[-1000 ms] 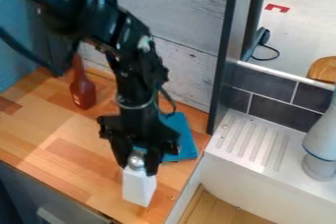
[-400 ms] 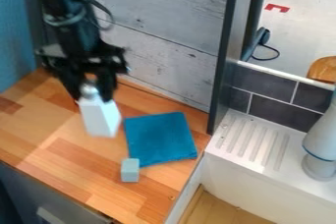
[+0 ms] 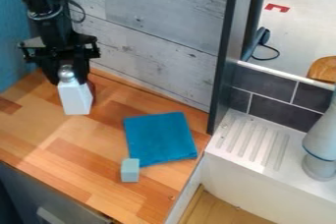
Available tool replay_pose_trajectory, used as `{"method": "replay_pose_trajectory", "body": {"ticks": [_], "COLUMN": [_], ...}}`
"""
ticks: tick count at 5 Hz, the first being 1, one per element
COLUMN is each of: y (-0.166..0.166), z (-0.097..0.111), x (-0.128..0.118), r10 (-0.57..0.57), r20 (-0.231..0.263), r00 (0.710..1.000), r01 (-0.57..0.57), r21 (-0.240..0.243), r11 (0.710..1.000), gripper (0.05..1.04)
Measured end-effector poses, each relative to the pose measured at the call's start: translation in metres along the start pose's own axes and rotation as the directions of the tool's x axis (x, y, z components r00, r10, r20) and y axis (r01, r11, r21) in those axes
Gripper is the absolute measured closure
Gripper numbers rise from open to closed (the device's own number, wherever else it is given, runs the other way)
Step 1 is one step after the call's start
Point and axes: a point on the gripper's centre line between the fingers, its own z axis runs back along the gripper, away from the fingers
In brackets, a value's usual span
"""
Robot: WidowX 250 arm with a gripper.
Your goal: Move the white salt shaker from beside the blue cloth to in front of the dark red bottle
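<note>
At the upper left of the wooden counter (image 3: 78,144), a white bottle (image 3: 75,101) with a rounded silver top (image 3: 66,72) is held by the black gripper (image 3: 68,80). The jaws are closed around the upper part of the bottle, one on each side of the silver top. The bottle is kept nearly upright; whether its base is supported by the counter cannot be told. Just behind its right side, a dark red object (image 3: 92,90) is mostly hidden.

Well apart from the bottle, toward the right side of the counter, a blue cloth (image 3: 159,137) is laid flat. A small pale blue-grey block (image 3: 130,171) is placed at the cloth's lower left corner; whether the two are touching cannot be told. The counter is backed by a grey plank wall (image 3: 157,41), which is bordered on the right by a dark upright post (image 3: 229,46). Beyond the post, a white ridged drainboard (image 3: 275,142) is seen below dark tiles (image 3: 266,83).
</note>
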Motion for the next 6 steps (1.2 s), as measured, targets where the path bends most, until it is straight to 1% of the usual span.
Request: {"method": "replay_pose_trajectory", "body": {"ticks": [1,2,3,4,5,6], "y": [0.005,0.015,0.022,0.022,0.024,0.036], "z": [-0.019,-0.039,-0.052,-0.054,-0.056,-0.055], "x": [0.019,0.025,0.025,0.023,0.019,0.018], "r10": [0.052,0.091,0.119,0.124,0.112,0.096], "r20": [0.011,-0.012,-0.016,-0.022,-0.034,-0.045], "r00": [0.999,0.996,0.993,0.992,0.993,0.994], "r01": [-0.053,-0.090,-0.118,-0.121,-0.109,-0.091], "r21": [0.023,0.049,0.083,0.087,0.091,0.096], "r11": [0.998,0.995,0.990,0.989,0.990,0.991], "gripper": [0.476,0.475,0.476,0.475,0.424,0.133]}}
